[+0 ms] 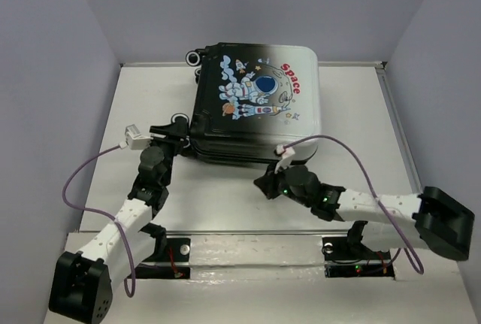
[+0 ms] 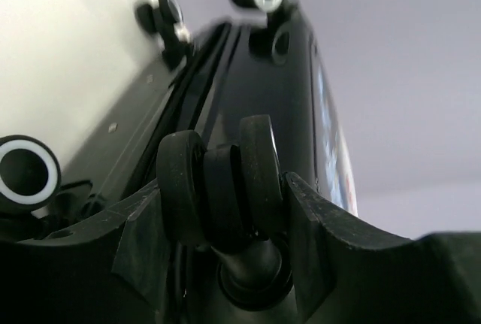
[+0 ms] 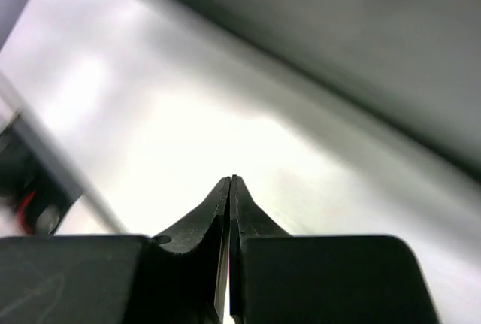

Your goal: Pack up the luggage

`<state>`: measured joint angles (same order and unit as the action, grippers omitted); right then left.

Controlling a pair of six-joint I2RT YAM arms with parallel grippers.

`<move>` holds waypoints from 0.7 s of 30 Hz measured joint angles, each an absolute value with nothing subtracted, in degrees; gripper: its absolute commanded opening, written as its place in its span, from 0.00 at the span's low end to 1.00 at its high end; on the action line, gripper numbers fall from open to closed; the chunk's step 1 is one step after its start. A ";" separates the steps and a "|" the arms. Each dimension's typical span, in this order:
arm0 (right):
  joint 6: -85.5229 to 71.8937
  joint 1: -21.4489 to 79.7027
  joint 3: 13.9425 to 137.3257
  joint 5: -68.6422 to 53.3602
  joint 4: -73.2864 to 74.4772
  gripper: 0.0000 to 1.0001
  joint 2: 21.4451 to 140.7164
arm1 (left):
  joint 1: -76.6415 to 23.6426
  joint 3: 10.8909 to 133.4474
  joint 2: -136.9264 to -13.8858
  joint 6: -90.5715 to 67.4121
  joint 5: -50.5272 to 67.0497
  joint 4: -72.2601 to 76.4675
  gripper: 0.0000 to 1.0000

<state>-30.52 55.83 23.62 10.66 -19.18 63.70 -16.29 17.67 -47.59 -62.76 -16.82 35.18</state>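
On table (image 1: 225,200), luggage (image 1: 255,106) lies closed.

White surface (image 1: 225,200) enclosed on three sides by plain pale grey-lilac walls (image 1: 248,1) (matte, unmarked); light diffuse and even.

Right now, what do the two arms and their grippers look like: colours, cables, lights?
The left arm and the right arm both have white links between black joints. A purple cable loops off each, ending at a small white connector near the wrist. Green lights glow on the right arm's wrist. The left gripper and right gripper have matte black fingers.
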 measured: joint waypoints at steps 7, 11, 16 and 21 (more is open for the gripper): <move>-30.35 74.02 35.38 13.34 -22.33 0.07 83.57 | -24.77 17.19 -46.74 -63.92 -6.85 34.06 0.06; -30.92 73.89 33.36 16.84 -19.84 0.10 77.95 | -24.67 18.22 -45.93 -63.07 -4.71 31.59 0.06; -33.91 70.28 26.30 21.41 -12.84 0.30 58.85 | -23.73 20.36 -45.54 -61.73 -2.83 28.34 0.06; -39.88 56.53 20.12 22.72 1.78 0.57 39.68 | -22.92 22.24 -46.13 -60.86 -1.61 26.24 0.06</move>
<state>-39.88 56.53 20.12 22.72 1.78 39.68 -22.92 22.24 -46.13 -60.86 -1.61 26.24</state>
